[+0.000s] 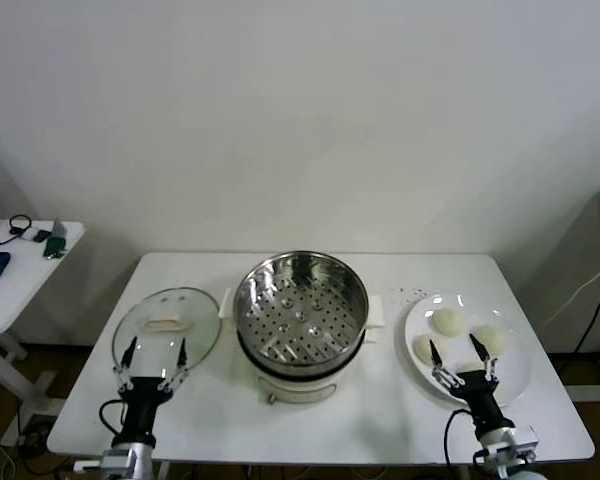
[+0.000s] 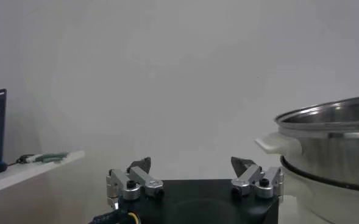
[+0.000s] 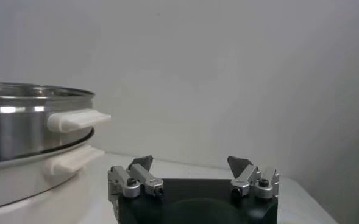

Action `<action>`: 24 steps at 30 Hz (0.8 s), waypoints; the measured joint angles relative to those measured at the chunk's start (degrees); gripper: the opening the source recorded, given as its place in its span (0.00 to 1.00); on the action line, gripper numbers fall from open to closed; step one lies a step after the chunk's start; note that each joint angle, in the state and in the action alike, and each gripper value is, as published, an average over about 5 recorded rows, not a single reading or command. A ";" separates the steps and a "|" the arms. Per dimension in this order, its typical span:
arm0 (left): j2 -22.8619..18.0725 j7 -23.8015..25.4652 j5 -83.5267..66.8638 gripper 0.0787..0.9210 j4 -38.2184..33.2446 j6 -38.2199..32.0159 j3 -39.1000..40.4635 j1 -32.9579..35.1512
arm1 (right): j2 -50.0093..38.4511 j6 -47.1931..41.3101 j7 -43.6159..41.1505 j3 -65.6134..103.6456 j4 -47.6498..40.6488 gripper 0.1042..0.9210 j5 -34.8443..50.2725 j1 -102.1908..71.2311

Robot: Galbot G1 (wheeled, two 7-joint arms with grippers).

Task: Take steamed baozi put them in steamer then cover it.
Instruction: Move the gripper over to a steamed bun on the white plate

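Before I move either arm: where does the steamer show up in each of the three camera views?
Head view: the steamer sits mid-table, between the glass lid and the plate.
Left wrist view: only its steel wall and a white handle show at the picture's right edge.
Right wrist view: its steel wall and white handles fill the picture's left edge.
Shared landmark: the steamer's white side handles.

Four baozi (image 1: 445, 321) on one plate (image 1: 515, 375), one steamer (image 1: 301, 310), one cover (image 1: 167, 325), two tables (image 1: 380, 415).
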 measured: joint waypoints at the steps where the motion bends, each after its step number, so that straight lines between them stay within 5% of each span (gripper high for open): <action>1: 0.06 -0.02 0.05 0.88 0.00 0.00 0.05 0.01 | -0.55 -0.40 -0.33 0.08 0.00 0.88 -0.10 0.27; 9: 0.20 -0.98 -0.08 0.88 0.10 -0.29 0.97 0.59 | -12.00 -7.05 -8.95 -0.35 -2.45 0.88 -2.43 5.74; 24: -0.05 -2.83 -0.79 0.88 -0.74 1.10 2.86 0.85 | -35.99 -8.57 -40.71 -19.07 -19.57 0.88 -14.67 34.26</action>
